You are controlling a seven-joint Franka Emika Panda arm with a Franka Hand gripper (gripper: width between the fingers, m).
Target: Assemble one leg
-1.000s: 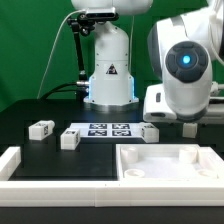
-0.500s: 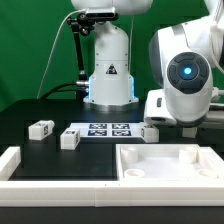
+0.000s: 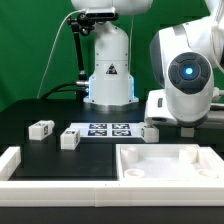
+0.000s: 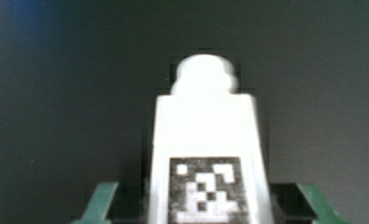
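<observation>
In the wrist view a white leg (image 4: pixel 204 130) with a black-and-white tag lies lengthwise between my gripper (image 4: pixel 204 203) fingers, its rounded peg end pointing away. The green fingers (image 4: pixel 106 203) stand on both sides of it with a dark gap on each side, so the gripper is open around it. In the exterior view my gripper (image 3: pixel 189 127) is low over the black table at the exterior view's right, and only that leg's end shows there. Three other legs show: one (image 3: pixel 41 128) at the left, one (image 3: pixel 69 139) beside it, and one (image 3: pixel 150 131) by the marker board.
The marker board (image 3: pixel 108 129) lies mid-table. A large white tray-like piece (image 3: pixel 170 165) with recesses sits in front of my gripper. A white rail (image 3: pixel 20 165) runs along the front and left. The robot base (image 3: pixel 110 75) stands behind.
The arm dropped slightly between one second and half a second ago. It has held still since. The legs on the table have not moved.
</observation>
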